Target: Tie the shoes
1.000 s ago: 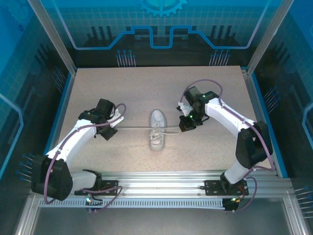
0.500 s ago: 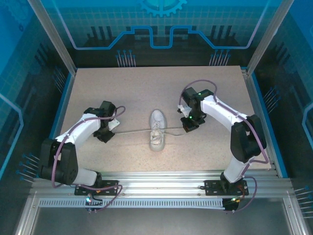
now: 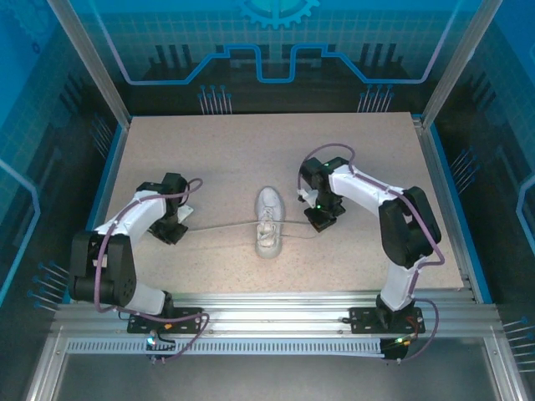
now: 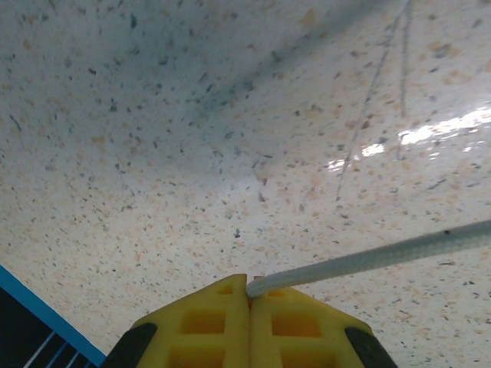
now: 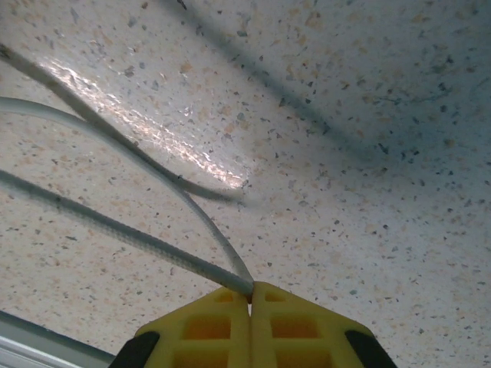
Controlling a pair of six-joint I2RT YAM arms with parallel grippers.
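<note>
Top external: finds white sneaker [image 3: 267, 222] at middle of table [image 3: 251, 150]; left gripper [image 3: 177, 225] low at its left, right gripper [image 3: 321, 219] near its right, left lace [image 3: 221, 224] stretched between sneaker and left gripper. Left wrist: shows yellow fingers [image 4: 207, 322] pressed together, pinching that lace's end. Right wrist: shows fingers closed on two right lace [image 5: 153, 247] strands meeting at tips.

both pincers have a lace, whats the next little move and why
Probably ease the right pincer away from the sneaker: the right lace bows slack, while the left lace runs straight and taut from the shut left pincer.
</note>
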